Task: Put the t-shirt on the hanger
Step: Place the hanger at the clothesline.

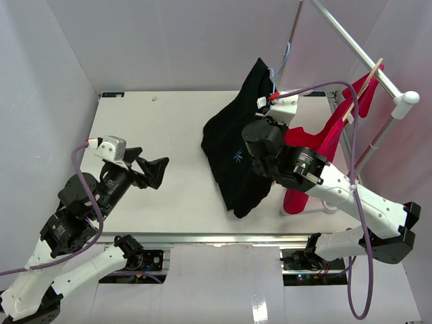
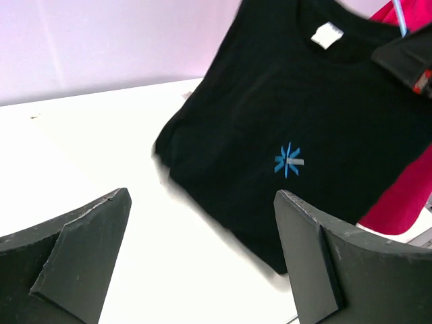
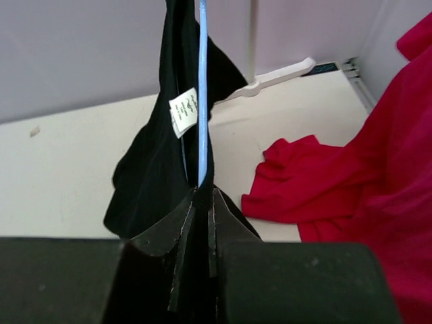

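Top external view: the right arm reaches across the right half of the table (image 1: 155,135), and the t-shirt (image 1: 236,145) hangs from its raised neck, slanting down so that its lower part spreads over the white surface. Right wrist view: the right gripper (image 3: 201,194) has its fingers pressed together on the thin blue wire of the hanger (image 3: 202,88), which rises straight up from the pinch. Black cloth drapes round the wire, and the white neck label (image 3: 182,113) sits just beside it. How much of the hanger lies inside the shirt cannot be told. Left wrist view: the left gripper (image 2: 202,194) has its fingers spread wide with nothing between them. It sits over bare table, well apart from the shirt and pointed toward it. The same view shows a small blue star print (image 2: 289,160) on the shirt's chest. To the right, a red shirt (image 1: 324,142) hangs on a pale wooden hanger (image 1: 364,91) from the metal rail (image 1: 351,40) of a clothes rack. Its lower part trails down onto the table just beside the black shirt.
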